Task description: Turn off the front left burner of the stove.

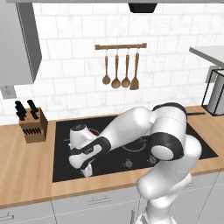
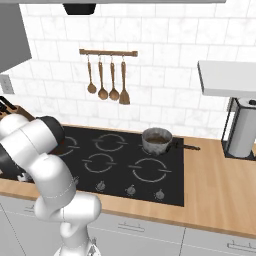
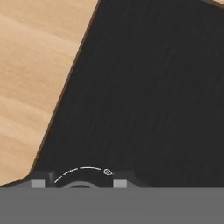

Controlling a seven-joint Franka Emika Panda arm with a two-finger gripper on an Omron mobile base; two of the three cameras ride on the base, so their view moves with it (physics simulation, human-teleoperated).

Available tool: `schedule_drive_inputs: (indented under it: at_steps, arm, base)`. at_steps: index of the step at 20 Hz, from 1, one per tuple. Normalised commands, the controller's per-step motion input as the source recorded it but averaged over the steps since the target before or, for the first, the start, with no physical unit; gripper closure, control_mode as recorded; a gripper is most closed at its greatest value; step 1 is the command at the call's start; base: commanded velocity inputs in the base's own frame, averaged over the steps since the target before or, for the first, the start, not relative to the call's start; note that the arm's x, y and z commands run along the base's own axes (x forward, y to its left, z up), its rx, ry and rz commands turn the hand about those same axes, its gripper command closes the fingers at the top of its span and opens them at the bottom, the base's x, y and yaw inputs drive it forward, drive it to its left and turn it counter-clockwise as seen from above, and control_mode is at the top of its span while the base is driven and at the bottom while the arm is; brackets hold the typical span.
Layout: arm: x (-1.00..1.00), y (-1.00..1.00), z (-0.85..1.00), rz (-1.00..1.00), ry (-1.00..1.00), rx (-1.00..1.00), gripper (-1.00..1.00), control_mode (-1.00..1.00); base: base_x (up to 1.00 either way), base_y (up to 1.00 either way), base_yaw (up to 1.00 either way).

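The stove (image 1: 65,168) is a flat black glass cooktop set in the wooden counter. Its back left burner (image 1: 92,131) shows as a red patch, mostly hidden behind my hand. My gripper (image 1: 87,171) points down at the stove's front left edge. In the hand view, the gripper (image 3: 78,184) has one fingertip (image 3: 38,183) on each side of a small round knob (image 3: 81,175) with a white arc mark. Whether the fingers press on the knob is unclear. In the right base view my arm covers the left end of the stove (image 2: 165,155).
More knobs (image 1: 129,163) line the stove's front edge. A pot (image 2: 157,140) stands on the back right burner. A knife block (image 1: 33,124) sits on the counter left of the stove. Wooden utensils (image 1: 120,72) hang on the wall. A paper towel holder (image 2: 242,132) stands far right.
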Motion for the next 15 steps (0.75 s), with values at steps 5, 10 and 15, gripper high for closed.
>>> schedule_drive_inputs:
  at_steps: [5,10,15]
  arm:
    - [0.01,-0.10,-0.24,-0.27,0.00,0.00,1.00,-1.00]
    - [0.00,-0.23,-0.21,-0.26,0.00,0.00,1.00,-1.00]
    - [0.00,-0.20,-0.22,-0.29,0.00,0.00,1.00,-1.00]
  base:
    - [0.00,0.00,0.00]
    - [0.00,0.00,0.00]
    - [0.00,0.00,0.00]
